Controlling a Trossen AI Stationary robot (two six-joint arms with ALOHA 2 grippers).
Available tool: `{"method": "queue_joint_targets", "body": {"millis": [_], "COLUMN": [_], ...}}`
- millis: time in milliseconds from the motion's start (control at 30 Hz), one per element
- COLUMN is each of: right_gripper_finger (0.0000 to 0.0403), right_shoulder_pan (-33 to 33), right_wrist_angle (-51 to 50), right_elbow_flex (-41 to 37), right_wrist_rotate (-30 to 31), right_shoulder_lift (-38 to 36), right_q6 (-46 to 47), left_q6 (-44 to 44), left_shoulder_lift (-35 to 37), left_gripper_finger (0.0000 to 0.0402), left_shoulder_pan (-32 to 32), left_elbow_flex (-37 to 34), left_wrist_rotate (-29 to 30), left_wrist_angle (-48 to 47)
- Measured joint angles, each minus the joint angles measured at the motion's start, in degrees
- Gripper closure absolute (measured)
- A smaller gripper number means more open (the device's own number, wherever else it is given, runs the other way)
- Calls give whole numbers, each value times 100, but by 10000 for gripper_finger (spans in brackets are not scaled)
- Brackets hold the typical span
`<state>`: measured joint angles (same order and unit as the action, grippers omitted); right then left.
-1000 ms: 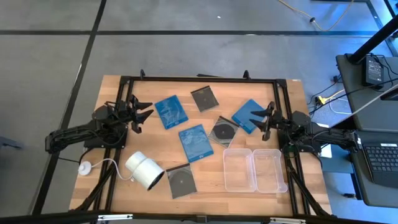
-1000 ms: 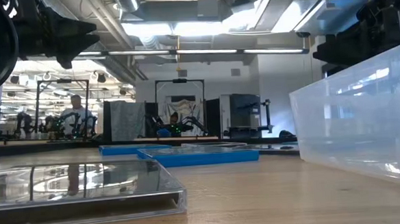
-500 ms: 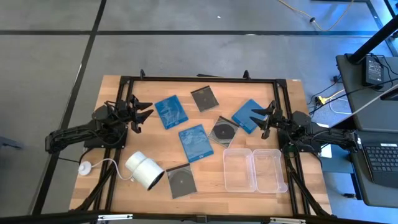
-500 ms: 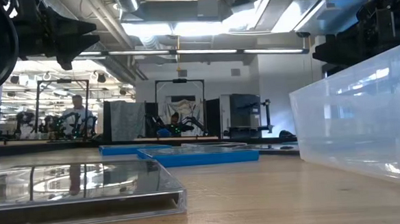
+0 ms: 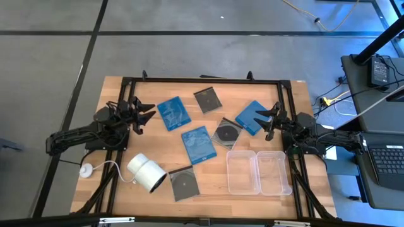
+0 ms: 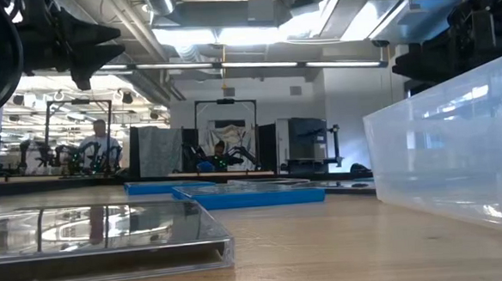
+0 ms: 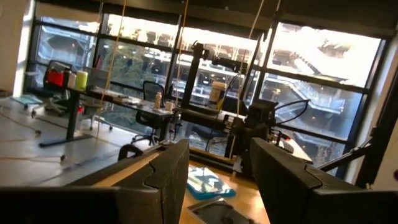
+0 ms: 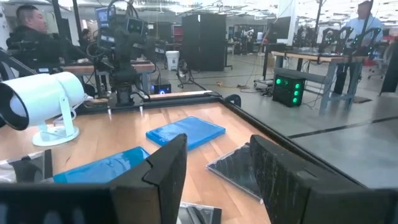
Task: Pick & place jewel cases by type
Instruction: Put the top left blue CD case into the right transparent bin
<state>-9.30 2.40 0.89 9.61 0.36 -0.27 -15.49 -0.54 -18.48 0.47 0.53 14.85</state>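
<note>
Nothing is shifting: I'm hovering both spread-fingered grippers, left [image 5: 144, 116] and right [image 5: 267, 120], flanking the central bright blue square plastic jewel case [image 5: 199, 144], choosing.

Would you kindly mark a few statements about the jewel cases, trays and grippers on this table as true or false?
1. Both clear rectangular plastic trays are empty. True.
2. The left gripper holds a bright blue jewel case. False: it is open and holds nothing, beside the nearest blue case.
3. Three dark grey disc cases lie on the wooden table. True.
4. The white cylinder stands between the trays. False: it lies near the left arm's side.
5. The right gripper is shut on a case. False: it is open and empty.
</note>
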Motion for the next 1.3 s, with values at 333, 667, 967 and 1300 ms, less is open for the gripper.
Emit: {"method": "queue_joint_targets", "body": {"millis": [333,667,967,1300], "right_gripper_finger": [224,224,224,224], "right_shoulder_pan": [-2,-37,-206,-354], "right_wrist_angle": [207,267,571,1375], "right_elbow_flex": [-1,0,-2,0], "right_wrist_rotate": [332,730,732,734], "right_shoulder_lift": [-2,0,0,0], "right_q6": [4,-13,-19,-214], "left_q6": [-536,-882,-1043,-1392], "left_shoulder_lift": [-453,-1540,-2615,-4158], "left_gripper_finger": [233,233,233,233], "left_shoulder_pan": [2,0,-186,-653], "left_elbow_flex": [0,2,550,1346], "left_wrist_rotate": [895,1629,1832,782], "left_wrist_angle": [-296,-280,-422,-1232]}}
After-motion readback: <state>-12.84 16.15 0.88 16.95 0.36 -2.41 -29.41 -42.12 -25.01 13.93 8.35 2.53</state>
